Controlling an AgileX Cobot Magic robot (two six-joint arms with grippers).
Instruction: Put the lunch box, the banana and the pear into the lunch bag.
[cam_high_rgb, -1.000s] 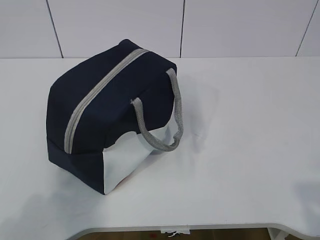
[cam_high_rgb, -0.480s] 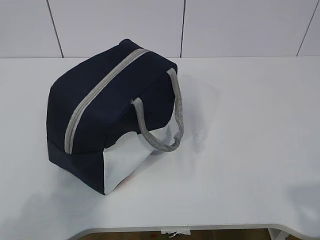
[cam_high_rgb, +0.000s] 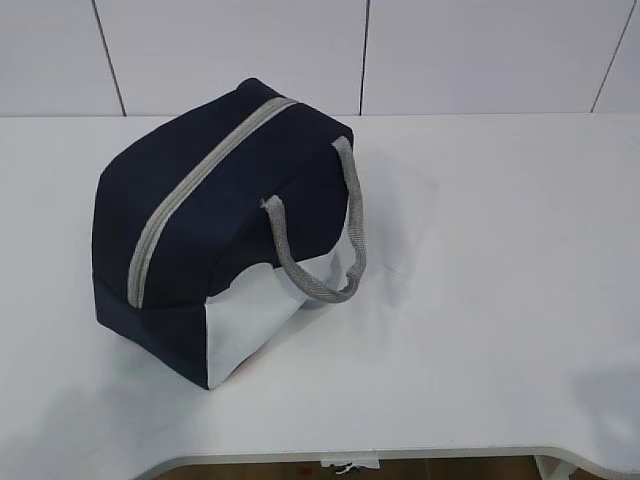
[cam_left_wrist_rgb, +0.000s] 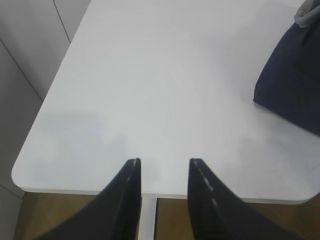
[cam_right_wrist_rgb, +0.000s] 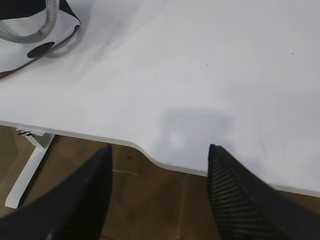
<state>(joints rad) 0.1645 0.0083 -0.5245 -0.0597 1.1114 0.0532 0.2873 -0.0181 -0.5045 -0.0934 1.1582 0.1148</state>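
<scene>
The navy lunch bag (cam_high_rgb: 215, 215) stands on the white table (cam_high_rgb: 480, 250), left of centre, its grey zipper (cam_high_rgb: 195, 190) shut and a grey handle (cam_high_rgb: 315, 260) hanging over its white side panel. The lunch box, banana and pear are out of view. Neither gripper shows in the exterior view. My left gripper (cam_left_wrist_rgb: 163, 161) is open and empty over the table's near left corner, with the bag's edge (cam_left_wrist_rgb: 295, 85) at the right. My right gripper (cam_right_wrist_rgb: 159, 149) is open and empty over the table's front edge, with the bag's white panel (cam_right_wrist_rgb: 25, 45) at the top left.
The table's front edge has a curved cut-out (cam_right_wrist_rgb: 150, 155) near my right gripper. A white table leg (cam_right_wrist_rgb: 25, 170) and brown floor show below. A white panelled wall (cam_high_rgb: 360, 50) stands behind the table.
</scene>
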